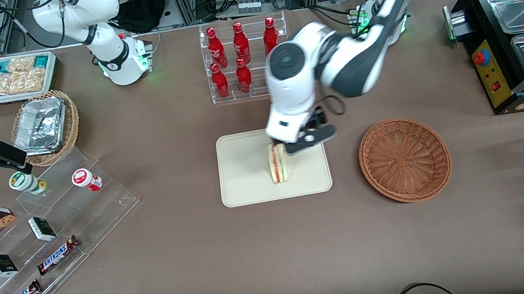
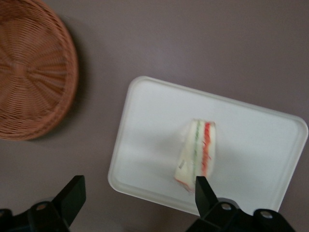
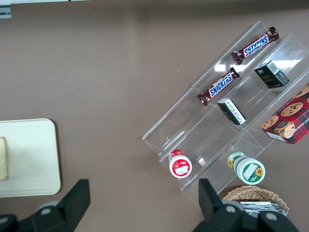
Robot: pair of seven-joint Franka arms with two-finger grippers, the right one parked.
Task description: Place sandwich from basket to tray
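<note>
The sandwich (image 1: 278,164) stands on edge on the cream tray (image 1: 246,183), its red and green filling lines showing. In the left wrist view the sandwich (image 2: 198,150) rests on the tray (image 2: 154,121), free of both fingers. My gripper (image 1: 291,144) hovers high above the tray. It is open (image 2: 137,195), its black fingertips (image 2: 72,194) spread wide with nothing between them. The reddish-brown basket (image 1: 405,159) sits empty beside the tray, toward the working arm's end, and shows in the wrist view too (image 2: 29,67).
A clear rack of red bottles (image 1: 244,60) stands farther from the front camera than the tray. Acrylic steps with candy bars and cups (image 1: 49,225) and a tan basket of foil trays (image 1: 45,127) lie toward the parked arm's end. A black food warmer (image 1: 512,44) stands at the working arm's end.
</note>
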